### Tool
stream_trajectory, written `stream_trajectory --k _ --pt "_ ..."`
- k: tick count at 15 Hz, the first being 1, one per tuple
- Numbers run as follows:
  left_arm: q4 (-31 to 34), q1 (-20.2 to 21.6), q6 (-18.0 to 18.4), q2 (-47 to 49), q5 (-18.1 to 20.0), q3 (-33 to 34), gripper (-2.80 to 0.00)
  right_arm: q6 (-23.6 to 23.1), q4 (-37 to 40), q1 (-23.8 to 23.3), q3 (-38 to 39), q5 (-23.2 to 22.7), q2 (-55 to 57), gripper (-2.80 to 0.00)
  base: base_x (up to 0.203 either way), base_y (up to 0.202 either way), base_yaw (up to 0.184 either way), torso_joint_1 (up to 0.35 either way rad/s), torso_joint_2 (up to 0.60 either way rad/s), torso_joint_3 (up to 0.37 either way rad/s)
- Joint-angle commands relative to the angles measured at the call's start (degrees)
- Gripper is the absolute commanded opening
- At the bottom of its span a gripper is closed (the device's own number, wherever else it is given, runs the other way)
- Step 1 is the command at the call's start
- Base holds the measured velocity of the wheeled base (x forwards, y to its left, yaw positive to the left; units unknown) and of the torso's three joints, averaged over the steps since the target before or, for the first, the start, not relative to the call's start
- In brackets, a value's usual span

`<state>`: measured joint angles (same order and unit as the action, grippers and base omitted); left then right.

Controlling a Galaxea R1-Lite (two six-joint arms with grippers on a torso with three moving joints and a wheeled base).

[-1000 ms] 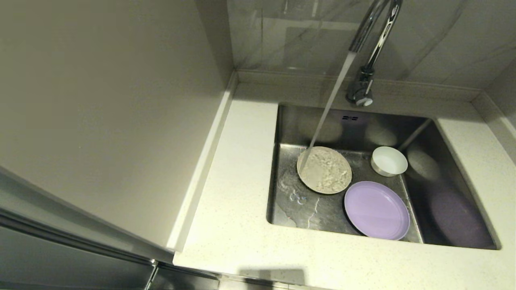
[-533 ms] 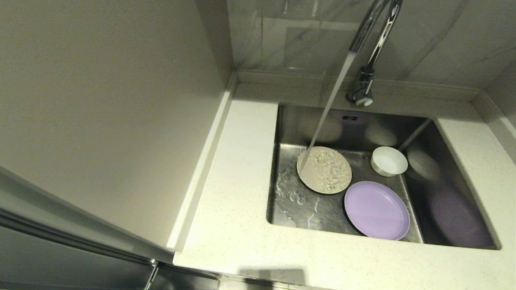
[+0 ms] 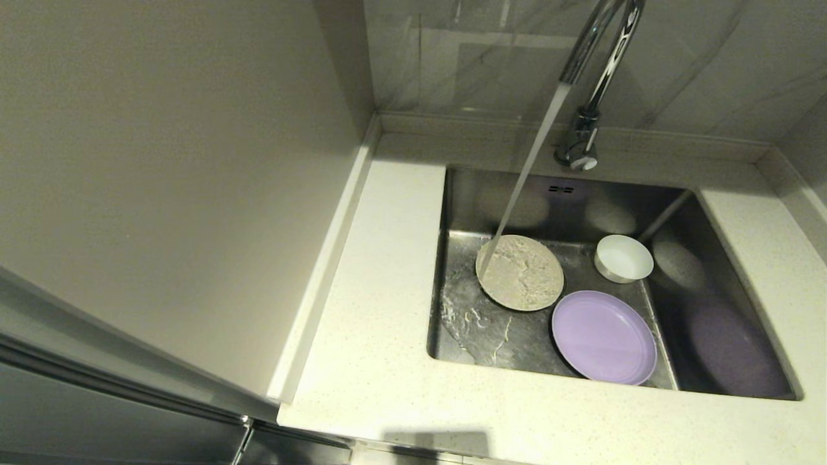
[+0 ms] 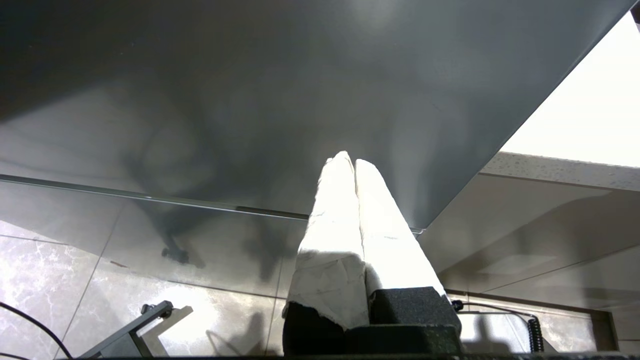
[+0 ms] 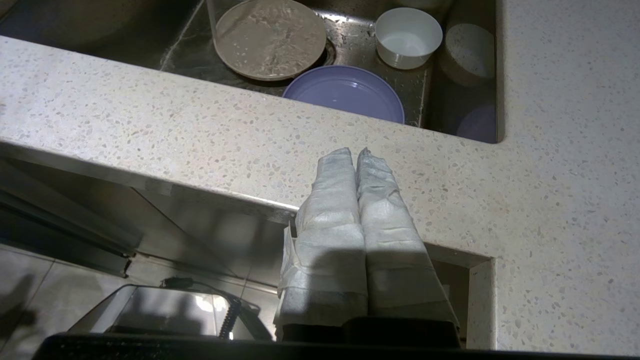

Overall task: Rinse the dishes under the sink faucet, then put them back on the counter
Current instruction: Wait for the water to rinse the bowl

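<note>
While the stream from the tall chrome gooseneck faucet (image 3: 597, 77) pours onto the far-left rim of the smaller round cream-beige plate (image 3: 520, 272), the film of water on that plate looks smoother than it did a second ago, when it was broken into white froth across the middle; the ripples on the steel floor to its left have shifted too. Nothing else has moved. That plate lies flat in the square brushed stainless-steel sink (image 3: 465, 194), over the drain as far as the right wrist view shows. The large round lilac plate (image 3: 604, 337) lies just beside it on the near right, and the small white round bowl (image 3: 623, 258) stands upright at the far right, apart from the stream.

I judge the rinse is under way for the cream plate only; the lilac plate and bowl get no direct flow where they sit, and none is back on the off-white speckled stone surface (image 3: 375, 387).

Neither arm is at the sink. The right hand (image 5: 356, 152) is clenched, empty, above the surface's near edge. The left hand (image 4: 348, 161) is likewise closed on nothing, low beside a dark cabinet panel (image 4: 250, 100).
</note>
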<state>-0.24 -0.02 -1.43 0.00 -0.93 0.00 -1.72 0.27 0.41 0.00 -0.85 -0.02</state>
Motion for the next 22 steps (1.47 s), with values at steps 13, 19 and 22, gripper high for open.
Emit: stream_trajectory --k 13,19,22 --pt "-0.02 0.02 0.01 -0.18 -0.04 0.00 -2.80 -0.03 0.00 0.02 0.00 -0.03 0.11 -2.80 0.000 0.000 0.000 0.000 0.00 0.000" --pt "-0.02 0.02 -0.05 -0.18 -0.04 0.00 -2.80 -0.12 0.08 0.02 -0.09 -0.23 0.40 -2.80 0.000 0.000 0.000 0.000 0.00 0.000" --pt "-0.02 0.02 -0.07 -0.18 -0.04 0.00 -2.80 -3.72 0.25 0.02 -0.31 -0.38 1.64 -2.80 0.000 0.000 0.000 0.000 0.00 0.000"
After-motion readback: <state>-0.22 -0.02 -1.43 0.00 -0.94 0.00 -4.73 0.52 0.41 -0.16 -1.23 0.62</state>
